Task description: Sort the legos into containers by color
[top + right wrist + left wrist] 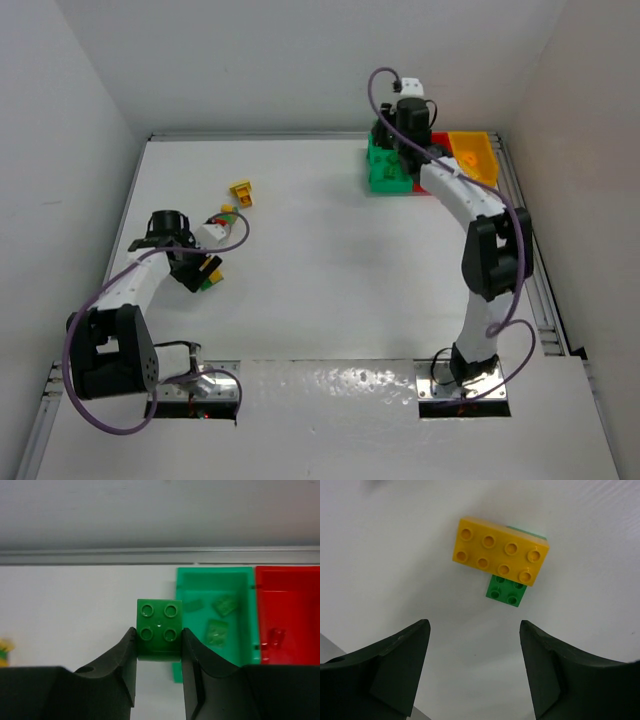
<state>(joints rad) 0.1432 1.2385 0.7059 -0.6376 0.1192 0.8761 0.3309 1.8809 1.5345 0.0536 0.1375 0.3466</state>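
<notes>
One green brick [159, 625] is pinched between the fingers of the right gripper [158, 639], studs toward the camera, at the centre of the right wrist view. The green bin [212, 571] lies just right of it with three green pieces inside. The red bin [287, 571] stands just beside that, at the right edge of the frame. The brick looks short of the opening, so letting go here could drop it on the rim or the table [75, 605]. In the left wrist view the left gripper [474, 630] hangs spread wide below a yellow brick [501, 550] that overlaps a small green brick [506, 591]. A grasp there might lift both and mix colours.
</notes>
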